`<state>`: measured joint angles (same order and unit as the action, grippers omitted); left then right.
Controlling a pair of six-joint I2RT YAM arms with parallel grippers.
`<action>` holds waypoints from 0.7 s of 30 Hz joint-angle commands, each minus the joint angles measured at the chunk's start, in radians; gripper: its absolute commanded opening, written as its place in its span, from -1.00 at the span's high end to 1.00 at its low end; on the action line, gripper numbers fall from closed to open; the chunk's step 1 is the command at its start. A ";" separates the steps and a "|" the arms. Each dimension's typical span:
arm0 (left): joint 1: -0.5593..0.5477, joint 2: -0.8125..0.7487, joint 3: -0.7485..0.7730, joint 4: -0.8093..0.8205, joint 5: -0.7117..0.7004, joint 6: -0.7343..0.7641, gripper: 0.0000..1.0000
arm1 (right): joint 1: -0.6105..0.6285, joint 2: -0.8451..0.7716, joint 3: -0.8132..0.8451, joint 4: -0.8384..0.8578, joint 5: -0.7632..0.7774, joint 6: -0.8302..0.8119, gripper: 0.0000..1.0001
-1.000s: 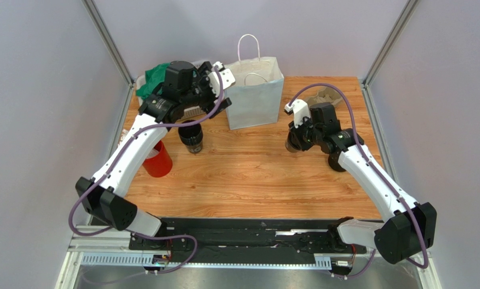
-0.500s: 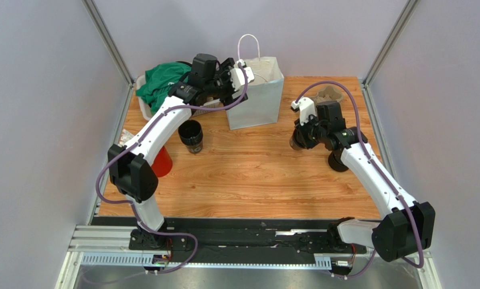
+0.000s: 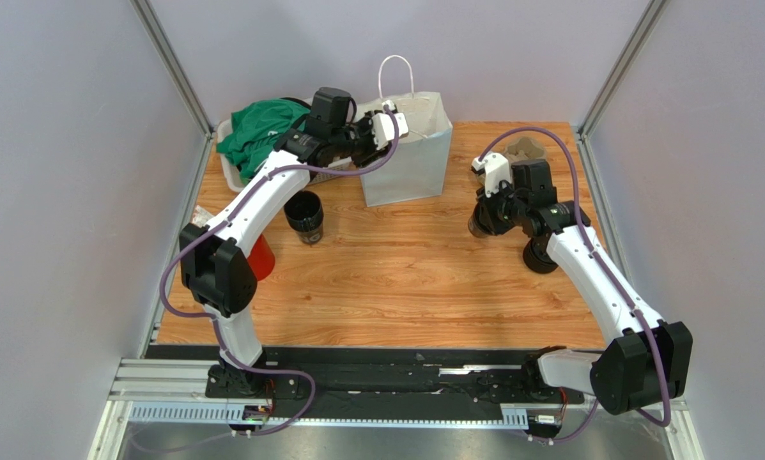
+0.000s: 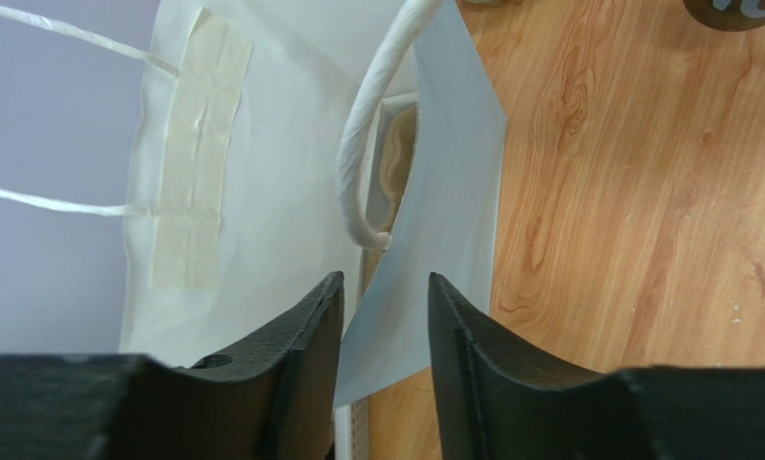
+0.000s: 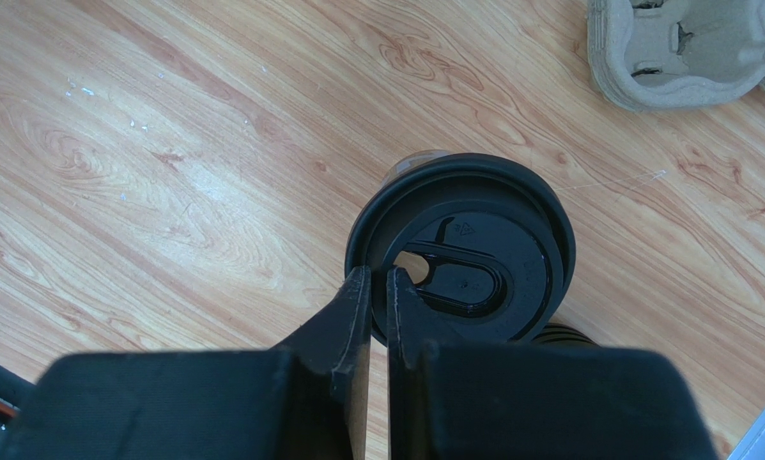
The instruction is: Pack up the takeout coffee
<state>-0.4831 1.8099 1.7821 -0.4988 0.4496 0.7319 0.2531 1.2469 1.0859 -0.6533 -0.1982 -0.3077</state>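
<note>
One coffee (image 5: 496, 244) stands upright near the right side of the one bag (image 3: 410, 165), long axis vertical, lid facing up. The right gripper (image 5: 377, 285) is pinched on its lid's rim. The left gripper (image 4: 384, 292) straddles a bag wall's top edge, jaws apart and unclamped. Left of the bag are one other black cup (image 3: 304, 215) and one red cup (image 3: 258, 261).

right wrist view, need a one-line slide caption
The right pincer pinches the black lid by its rim, wooden table beneath, pulp carrier beyond.

Bright, even light, soft shadows, mild glare.
</note>
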 commanded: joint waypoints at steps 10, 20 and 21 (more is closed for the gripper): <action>-0.040 -0.021 0.045 -0.023 0.052 -0.040 0.61 | -0.009 -0.038 0.045 0.012 -0.010 0.004 1.00; -0.084 -0.105 0.022 -0.087 0.031 -0.095 0.70 | -0.051 -0.009 0.235 -0.120 0.037 -0.016 1.00; -0.087 -0.115 0.016 -0.096 0.034 -0.098 0.70 | -0.058 -0.003 0.291 -0.141 0.043 -0.021 1.00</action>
<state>-0.5526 1.7935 1.7943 -0.5598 0.4694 0.6712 0.2161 1.2396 1.2266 -0.7364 -0.1898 -0.3080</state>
